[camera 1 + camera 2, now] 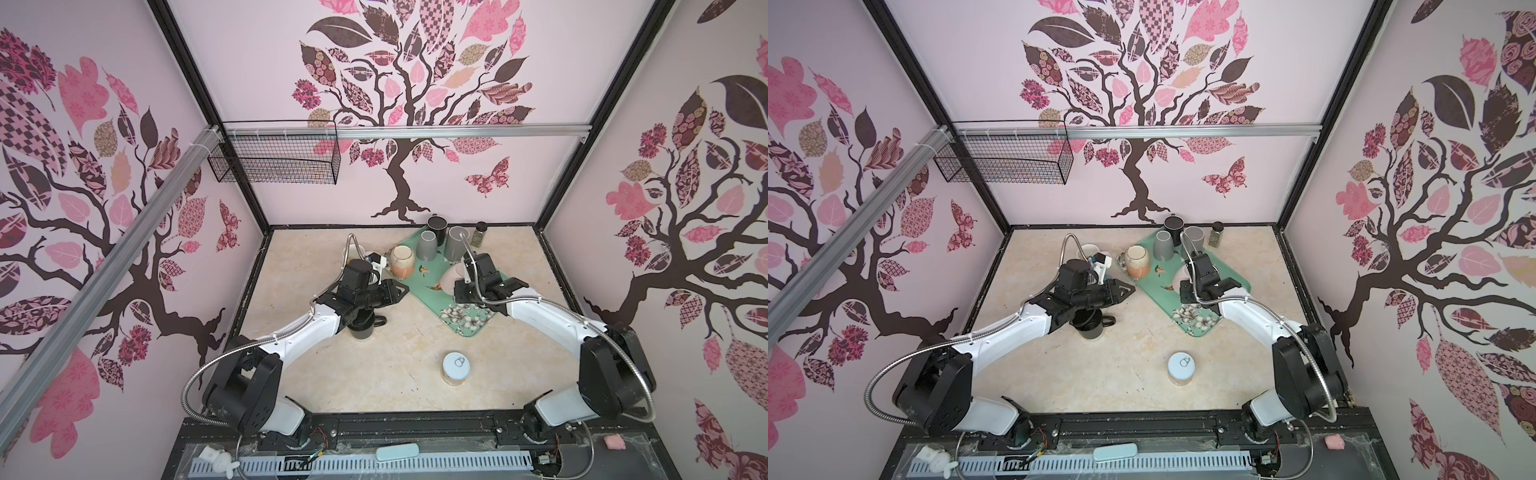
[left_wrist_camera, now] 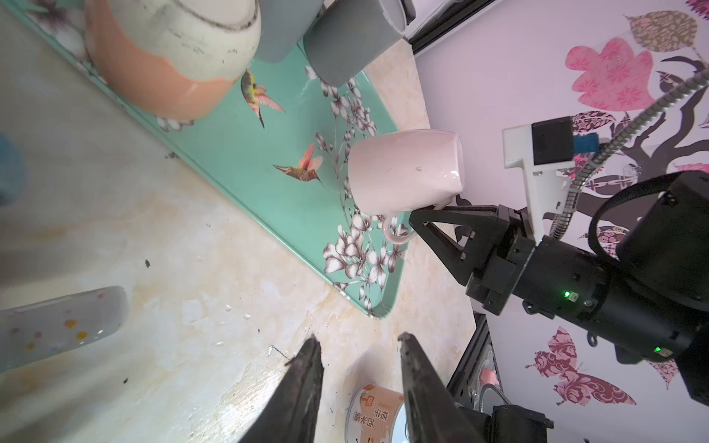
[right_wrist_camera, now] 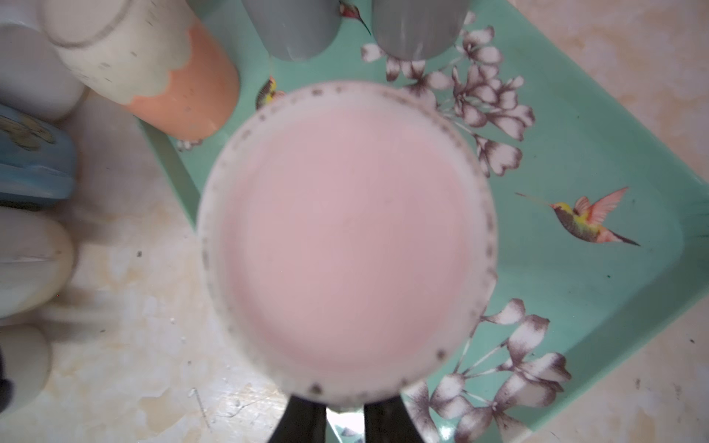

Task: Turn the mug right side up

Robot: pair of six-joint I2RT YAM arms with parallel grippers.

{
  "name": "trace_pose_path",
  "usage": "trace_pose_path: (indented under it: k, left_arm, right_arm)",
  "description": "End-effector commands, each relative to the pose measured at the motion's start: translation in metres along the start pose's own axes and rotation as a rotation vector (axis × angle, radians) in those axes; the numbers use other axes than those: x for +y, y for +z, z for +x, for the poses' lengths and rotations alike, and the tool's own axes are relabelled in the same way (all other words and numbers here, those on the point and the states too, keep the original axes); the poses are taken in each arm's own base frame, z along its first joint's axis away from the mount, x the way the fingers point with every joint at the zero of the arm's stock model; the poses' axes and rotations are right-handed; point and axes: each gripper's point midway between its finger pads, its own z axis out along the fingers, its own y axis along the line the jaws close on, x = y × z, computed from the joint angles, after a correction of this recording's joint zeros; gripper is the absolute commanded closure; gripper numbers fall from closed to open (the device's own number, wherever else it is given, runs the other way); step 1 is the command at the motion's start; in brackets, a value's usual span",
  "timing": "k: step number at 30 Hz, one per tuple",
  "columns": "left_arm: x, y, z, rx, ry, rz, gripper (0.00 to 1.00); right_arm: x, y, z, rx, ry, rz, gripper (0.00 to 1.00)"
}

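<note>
The pink mug stands upside down on the teal flowered tray, mouth toward the tray. Its pale base fills the right wrist view. My right gripper is shut on the mug's handle, fingers flat against the mug's side. Whether the rim still touches the tray I cannot tell. My left gripper hangs open and empty over the bare table just left of the tray, pointing toward the mug.
On the tray's far end stand a peach-and-cream mug, two grey cups and a black mug; a spice jar is beside them. A black mug sits under my left arm. A tin can stands near the front.
</note>
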Motion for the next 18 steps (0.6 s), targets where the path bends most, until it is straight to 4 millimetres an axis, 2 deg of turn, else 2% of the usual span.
trace_pose_path:
  k: [1, 3, 7, 11, 18]
  left_arm:
    - [-0.001, -0.014, -0.012, -0.069, 0.044, -0.021, 0.63]
    - [-0.006, -0.02, -0.017, -0.096, 0.051, -0.005, 0.62]
    - [-0.033, -0.027, -0.024, -0.103, 0.082, 0.104, 0.53]
    - [-0.058, -0.034, -0.034, -0.124, 0.041, 0.209, 0.5]
    - [-0.072, -0.024, -0.041, -0.085, -0.161, 0.364, 0.5]
  right_arm:
    - [0.033, -0.037, -0.058, -0.22, 0.087, -0.186, 1.0]
    - [0.043, -0.045, -0.066, -0.238, 0.122, -0.26, 1.0]
    - [0.072, -0.061, -0.08, -0.236, 0.23, -0.466, 1.0]
    - [0.097, -0.08, -0.092, -0.253, 0.323, -0.66, 1.0]
    - [0.121, -0.105, -0.103, -0.254, 0.407, -0.879, 1.0]
